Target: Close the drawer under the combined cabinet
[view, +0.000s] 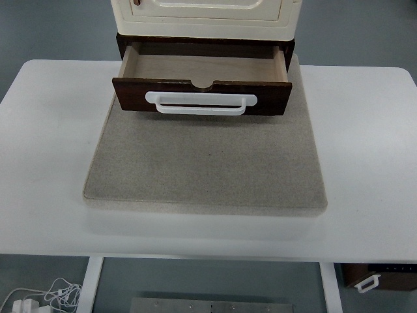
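Drawer (202, 68) stands pulled out from the dark base under the cream cabinet (205, 13), at the far middle of the white table (365, 130). Interior looks empty. Dark wood front faces the camera, carrying a white bar handle (201, 103) across its middle. Cabinet sits on a grey stone-like slab (205, 169) that covers the table centre.

Neither hand nor arm in frame, so finger state cannot be told for either side.

Step in hand, as judged: none begun; the approach is not yet started.

Next move calls for a hand brought to the drawer front, flat on the wood or on the handle, then a straight push away toward the cabinet. An off-centre push may skew the drawer in its runners.

Small dark object with white handle (373, 279) under the table's near right edge, possibly another drawer; too cropped to confirm.
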{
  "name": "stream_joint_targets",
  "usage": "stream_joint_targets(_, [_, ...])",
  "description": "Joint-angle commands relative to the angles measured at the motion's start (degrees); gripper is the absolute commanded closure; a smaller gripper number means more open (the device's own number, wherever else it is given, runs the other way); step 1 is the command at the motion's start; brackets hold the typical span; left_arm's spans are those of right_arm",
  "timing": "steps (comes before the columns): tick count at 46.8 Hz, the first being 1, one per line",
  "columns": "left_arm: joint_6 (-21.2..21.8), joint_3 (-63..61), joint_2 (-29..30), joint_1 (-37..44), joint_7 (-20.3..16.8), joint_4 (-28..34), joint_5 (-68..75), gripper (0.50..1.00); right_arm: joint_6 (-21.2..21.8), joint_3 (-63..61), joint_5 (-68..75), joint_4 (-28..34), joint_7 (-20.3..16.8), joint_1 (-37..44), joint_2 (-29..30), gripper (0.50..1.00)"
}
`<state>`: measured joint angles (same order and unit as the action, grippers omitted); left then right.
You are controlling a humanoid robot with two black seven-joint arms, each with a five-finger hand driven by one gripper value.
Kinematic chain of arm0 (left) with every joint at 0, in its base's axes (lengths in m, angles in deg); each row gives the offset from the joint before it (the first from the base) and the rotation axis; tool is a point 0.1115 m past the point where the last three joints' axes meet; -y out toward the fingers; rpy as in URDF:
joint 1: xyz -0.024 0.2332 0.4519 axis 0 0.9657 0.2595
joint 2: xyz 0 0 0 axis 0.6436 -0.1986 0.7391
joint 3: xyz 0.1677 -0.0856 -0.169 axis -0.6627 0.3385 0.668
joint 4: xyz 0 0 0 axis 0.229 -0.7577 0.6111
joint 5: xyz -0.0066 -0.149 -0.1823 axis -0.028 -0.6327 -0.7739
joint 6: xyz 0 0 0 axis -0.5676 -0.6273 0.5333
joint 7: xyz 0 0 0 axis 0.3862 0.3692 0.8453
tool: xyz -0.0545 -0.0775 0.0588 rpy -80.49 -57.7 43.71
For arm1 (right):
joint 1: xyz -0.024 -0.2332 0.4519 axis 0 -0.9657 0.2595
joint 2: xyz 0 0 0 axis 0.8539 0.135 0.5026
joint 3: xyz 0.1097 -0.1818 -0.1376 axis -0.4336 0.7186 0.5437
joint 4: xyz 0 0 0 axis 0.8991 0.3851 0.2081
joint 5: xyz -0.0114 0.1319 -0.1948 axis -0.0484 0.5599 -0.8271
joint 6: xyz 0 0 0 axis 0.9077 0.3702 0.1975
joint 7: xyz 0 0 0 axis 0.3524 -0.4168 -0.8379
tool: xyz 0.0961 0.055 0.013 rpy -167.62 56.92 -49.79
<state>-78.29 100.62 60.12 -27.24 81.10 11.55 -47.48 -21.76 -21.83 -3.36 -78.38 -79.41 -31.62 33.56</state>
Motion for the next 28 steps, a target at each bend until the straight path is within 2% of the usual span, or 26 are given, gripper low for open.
stream_joint_targets(1, [-0.01, 0.07, 1.18, -0.17, 0.00, -4.08, 2.71, 0.504, -0.03, 0.02, 0.01, 0.00, 0.00, 0.00, 0.00, 0.548])
stream_joint_targets(18, [1.74, -0.11, 3.82, 0.80, 0.00, -21.75, 6.05, 0.504, -0.03, 0.02, 0.01, 0.00, 0.00, 0.00, 0.00, 0.548])
stream_joint_targets(28, [3.50, -5.29, 3.65, 0.71, 0.00, -32.47, 9.57, 0.504, -0.03, 0.02, 0.01, 0.00, 0.00, 0.00, 0.00, 0.548])
